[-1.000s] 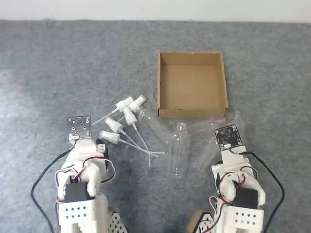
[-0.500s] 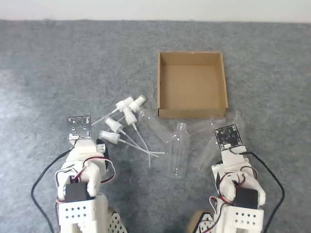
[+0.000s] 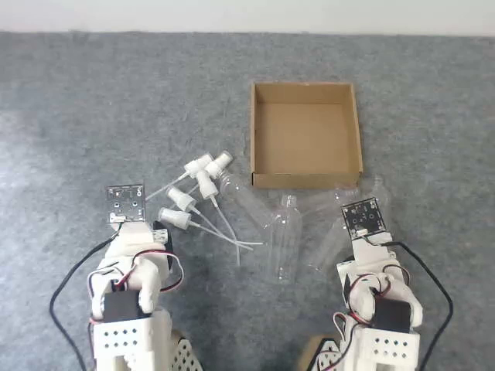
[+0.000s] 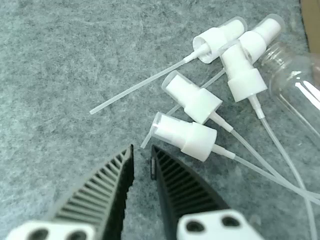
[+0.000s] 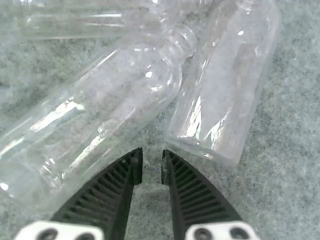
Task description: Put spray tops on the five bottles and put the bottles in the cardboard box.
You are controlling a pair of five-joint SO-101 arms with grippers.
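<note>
From where I stand above the table, the cardboard box (image 3: 305,180) sits open-topped toward the far side of the grey carpet (image 3: 85,108), its brown floor showing. Just in front of its near wall lie the clear bottles (image 3: 284,236), all on their sides and fanned out, some touching or overlapping each other. To their left is a loose heap of five white spray tops (image 3: 206,185), their thin dip tubes trailing toward the bottles and crossing one another. The left arm (image 3: 128,263) sits at the near left edge, close to the spray tops, and the right arm (image 3: 371,278) sits at the near right, its wrist over the near ends of the bottles. In the left wrist view, the left gripper (image 4: 141,150) hangs just short of the nearest spray top; its fingers are barely apart, a slim gap between them, and they grip nothing. One bottle's threaded neck shows at the edge beside the tops, uncapped. In the right wrist view, the right gripper (image 5: 150,152) points at the carpet between two bottles that lie at an angle to each other; its fingers also stand slightly apart with nothing in them, their tips just beside the bottle walls. A third bottle lies across the far side, its neck meeting the others.
</note>
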